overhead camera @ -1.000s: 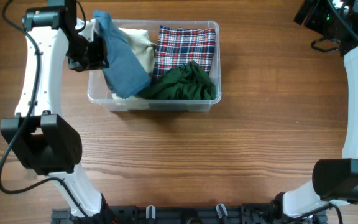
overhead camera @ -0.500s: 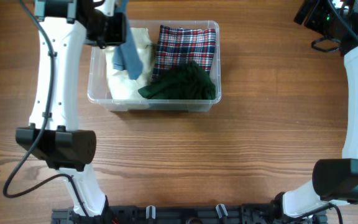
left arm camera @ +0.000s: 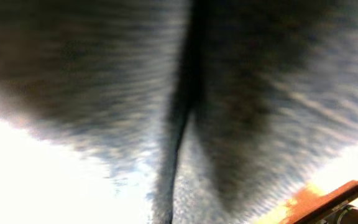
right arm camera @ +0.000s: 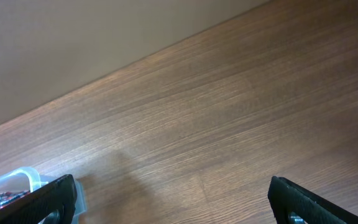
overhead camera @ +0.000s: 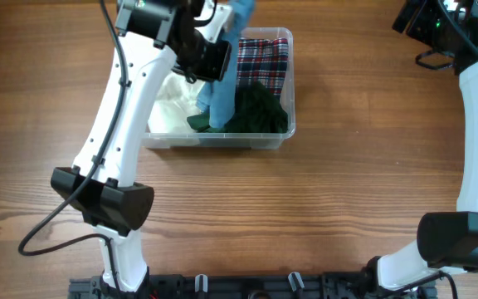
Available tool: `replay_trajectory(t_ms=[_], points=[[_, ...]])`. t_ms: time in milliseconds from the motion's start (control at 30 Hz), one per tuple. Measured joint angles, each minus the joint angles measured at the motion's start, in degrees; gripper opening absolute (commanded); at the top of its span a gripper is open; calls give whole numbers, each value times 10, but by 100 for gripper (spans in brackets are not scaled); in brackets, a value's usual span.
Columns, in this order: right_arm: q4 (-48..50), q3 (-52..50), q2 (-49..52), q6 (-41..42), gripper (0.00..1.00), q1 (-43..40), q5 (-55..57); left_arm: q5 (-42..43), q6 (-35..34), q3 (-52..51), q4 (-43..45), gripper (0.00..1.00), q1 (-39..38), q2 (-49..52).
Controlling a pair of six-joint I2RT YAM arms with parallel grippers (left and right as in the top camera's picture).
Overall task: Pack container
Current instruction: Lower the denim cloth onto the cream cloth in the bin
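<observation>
Clamped tight on a blue cloth (overhead camera: 219,100) with the left gripper (overhead camera: 221,51), jaws pressed together on the fabric, nothing but a dark blurred fold to see from that wrist. Hanging straight down from the hand into the container (overhead camera: 285,37), directly underneath, with the loose end reaching toward the wall nearest the robot. Looks like the placing step, with the cloth over the bin but not yet let go. Best to lower the hand slowly so the tail piles up inside the walls instead of draping over the near rim. Aim for the spot just below the hand, where the cream cloth (overhead camera: 168,104) on its left meets the green cloth (overhead camera: 262,112) on its right. Let go only once most of the fabric is resting on something. Then lift straight up, so no corner snags a finger and gets dragged back out. Worth watching the plaid cloth (overhead camera: 264,58) beyond the hand on its right, and not scraping across it on the way down. Spread wide apart and holding nothing at the right gripper (right arm camera: 176,205), parked over bare table (overhead camera: 347,191), with the container well off to that hand's left and only one corner of it showing at the edge of its wrist view. Counted up: one container, four cloths (blue, cream, plaid, green), three of them lying in the bin and one in the air.
</observation>
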Motion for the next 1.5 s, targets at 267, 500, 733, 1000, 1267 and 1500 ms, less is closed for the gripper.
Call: replay_trajectory(t_ms=[267,500,733,1000,1267,1500], points=[[0,0,0,0,100,0,0,-4,-2,0,-11,4,4,-56],[0,0,0,0,100,0,0,31,-4,1,-35,4,4,-103],[0,0,0,0,100,0,0,44,-1,1,-77,4,4,-103],[0,0,0,0,100,0,0,44,1,1,-81,4,4,-94],[0,0,0,0,100,0,0,44,11,1,-68,4,10,-29],[0,0,0,0,100,0,0,49,12,1,-60,4,61,0]])
